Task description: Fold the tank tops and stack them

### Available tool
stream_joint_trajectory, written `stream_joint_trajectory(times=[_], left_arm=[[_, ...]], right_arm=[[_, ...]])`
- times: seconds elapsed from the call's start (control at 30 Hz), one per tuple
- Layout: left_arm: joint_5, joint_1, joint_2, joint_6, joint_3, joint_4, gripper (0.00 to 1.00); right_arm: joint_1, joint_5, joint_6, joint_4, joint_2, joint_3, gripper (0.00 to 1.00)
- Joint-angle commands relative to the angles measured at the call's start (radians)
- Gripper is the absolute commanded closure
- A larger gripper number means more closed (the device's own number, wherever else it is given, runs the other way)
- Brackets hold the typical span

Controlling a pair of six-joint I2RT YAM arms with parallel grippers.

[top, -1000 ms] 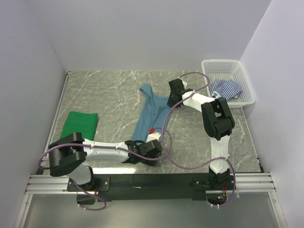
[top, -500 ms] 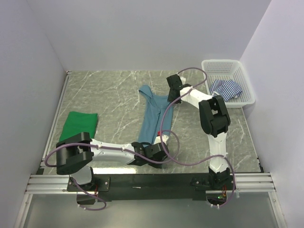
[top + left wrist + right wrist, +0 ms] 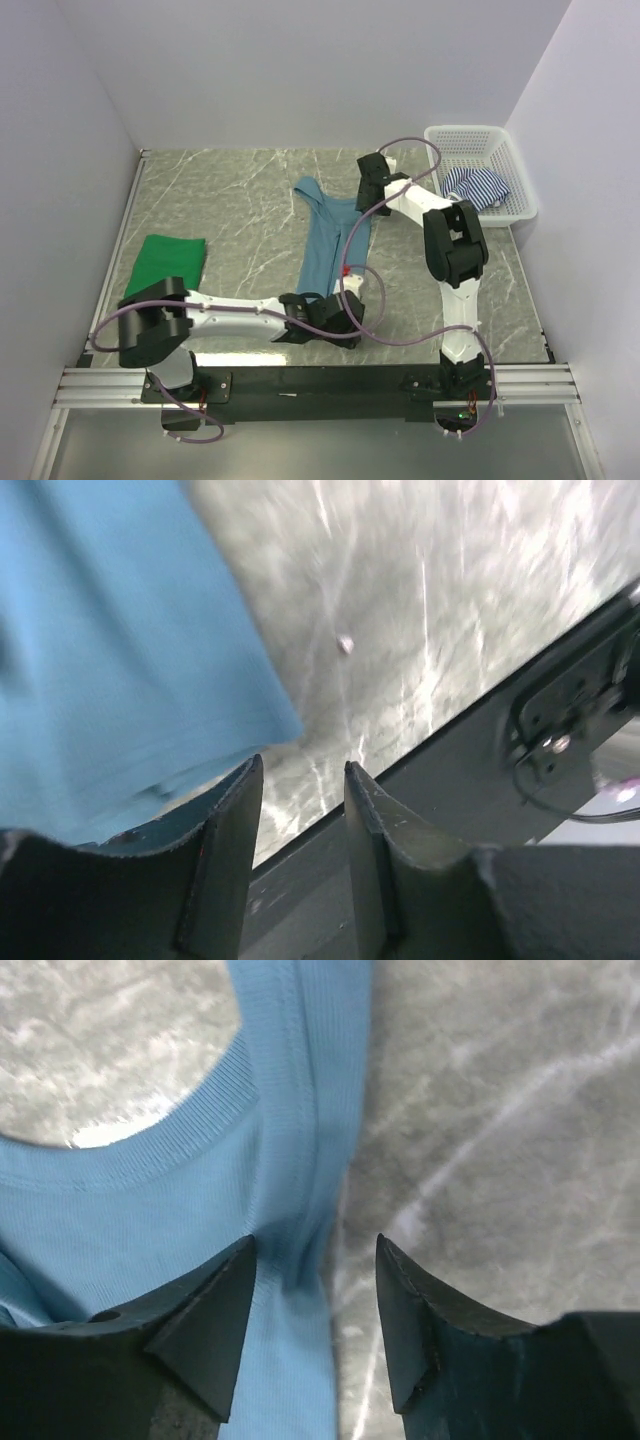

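At 8 o'clock the green top (image 3: 172, 258) is folded; the teal top (image 3: 330, 240) is attended by parted left end effector (image 3: 303, 770) and right end effector (image 3: 315, 1245); the striped top (image 3: 478, 186) is left undone.

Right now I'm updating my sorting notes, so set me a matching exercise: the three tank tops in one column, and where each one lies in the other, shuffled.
Column one:
1. green tank top
2. teal-blue tank top
3. striped tank top

Column two:
A. inside the white basket
B. stretched out in the middle of the table
C. a neat rectangle by its left edge

Pairs: 1-C, 2-B, 3-A.
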Motion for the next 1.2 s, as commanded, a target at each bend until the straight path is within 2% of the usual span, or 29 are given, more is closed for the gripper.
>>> stream_joint_trajectory(times=[0.0,0.1,0.2,0.23,0.37,0.6,0.8,0.93,1.17], left_arm=[[-0.119,0.039,-0.172,-0.040,0.006,-0.050,0.56],[-0.229,0.092,-0.319,-0.123,-0.058,-0.162,0.60],[-0.294,0.155,-0.468,-0.223,-0.166,-0.221,0.62],[-0.297,0.180,-0.504,-0.237,-0.228,-0.219,0.62],[-0.239,0.225,-0.646,-0.249,-0.350,-0.195,0.59],[-0.147,0.231,-0.688,-0.287,-0.486,-0.114,0.54],[-0.090,0.229,-0.742,-0.272,-0.583,0.031,0.50],[-0.087,0.231,-0.699,-0.249,-0.577,0.058,0.49],[-0.090,0.231,-0.581,-0.254,-0.563,0.068,0.51]], right_arm=[[-0.022,0.006,-0.001,0.015,-0.119,-0.037,0.41],[-0.027,-0.011,0.030,-0.011,-0.209,-0.106,0.41],[-0.024,-0.063,0.076,0.026,-0.350,-0.273,0.41],[-0.018,-0.081,0.086,0.062,-0.430,-0.375,0.41],[0.033,-0.131,0.140,0.138,-0.639,-0.646,0.41],[0.298,-0.123,0.287,0.190,-0.939,-1.055,0.41],[0.413,-0.146,0.441,0.178,-1.180,-1.229,0.41],[0.512,-0.103,0.539,0.149,-1.280,-1.254,0.41],[0.599,-0.069,0.596,0.136,-1.254,-1.267,0.40]])
